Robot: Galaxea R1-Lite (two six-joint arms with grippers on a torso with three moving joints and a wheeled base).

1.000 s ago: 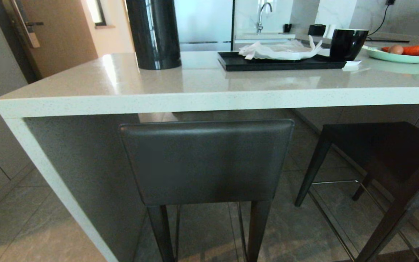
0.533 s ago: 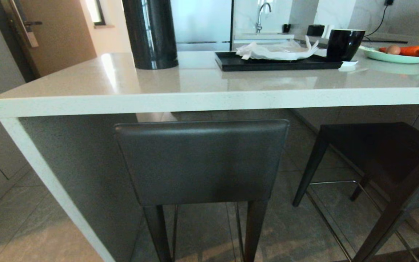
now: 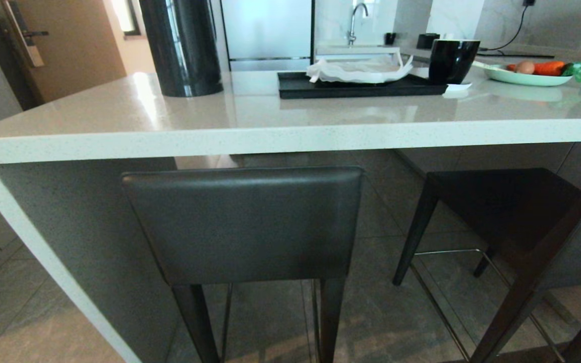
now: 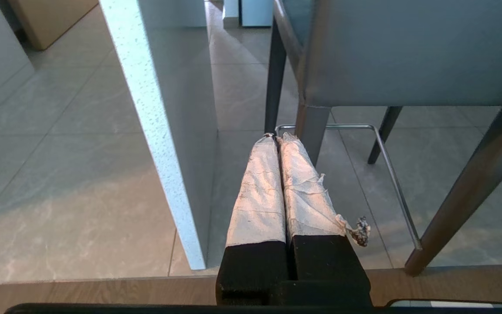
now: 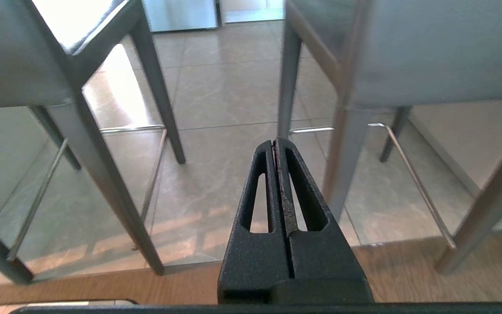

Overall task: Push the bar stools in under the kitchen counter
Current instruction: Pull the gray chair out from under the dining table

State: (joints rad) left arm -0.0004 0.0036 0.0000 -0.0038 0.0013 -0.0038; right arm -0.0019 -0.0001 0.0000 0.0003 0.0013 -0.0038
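Base repositioning before the bar stools; both end effectors closed and empty.

The whole head view has shifted left against the earlier pictures: the camera moved, not the furniture. The near stool [image 3: 242, 224] stands with its backrest just below the tabletop [image 3: 280, 138] edge; the second stool [image 3: 512, 212] sits angled and farther out. Left end effector [image 4: 276, 138] and right end effector [image 5: 274, 141] hang low, fingers pressed together, touching nothing. Judgement: pushing has not begun.
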